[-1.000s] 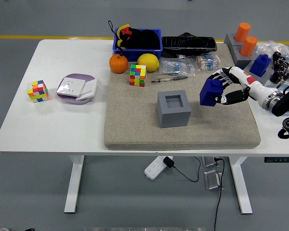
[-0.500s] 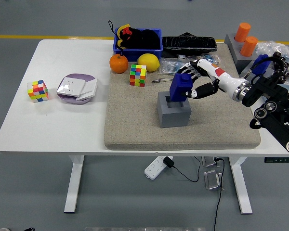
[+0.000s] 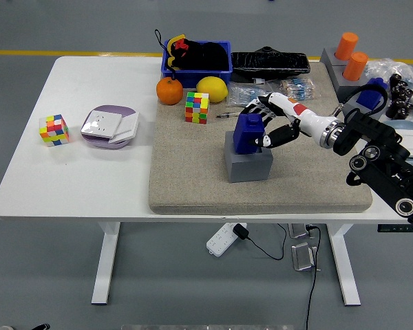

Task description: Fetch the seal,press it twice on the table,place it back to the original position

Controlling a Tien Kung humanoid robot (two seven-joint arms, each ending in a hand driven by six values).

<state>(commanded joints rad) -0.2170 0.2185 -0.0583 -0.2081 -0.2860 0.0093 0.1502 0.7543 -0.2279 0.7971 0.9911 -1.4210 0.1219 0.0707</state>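
The blue seal (image 3: 246,133) sits partly down in the hollow of the grey block holder (image 3: 248,163) in the middle of the tan felt mat (image 3: 193,185). My right hand (image 3: 261,126) reaches in from the right and its fingers are curled around the seal's upper part. The seal stands about upright. The left arm does not show.
A Rubik's cube (image 3: 197,108), an orange (image 3: 169,91), a lemon (image 3: 211,89) and a pen (image 3: 233,115) lie behind the holder. A blue bin (image 3: 197,56) and black case (image 3: 270,62) stand at the back. Grey holders with orange and blue seals (image 3: 354,65) are at the far right. Another cube (image 3: 54,130) and a white box (image 3: 109,126) sit left.
My right hand carried the blue seal leftward from the mat's right side to above the grey holder, then lowered it into the hollow.
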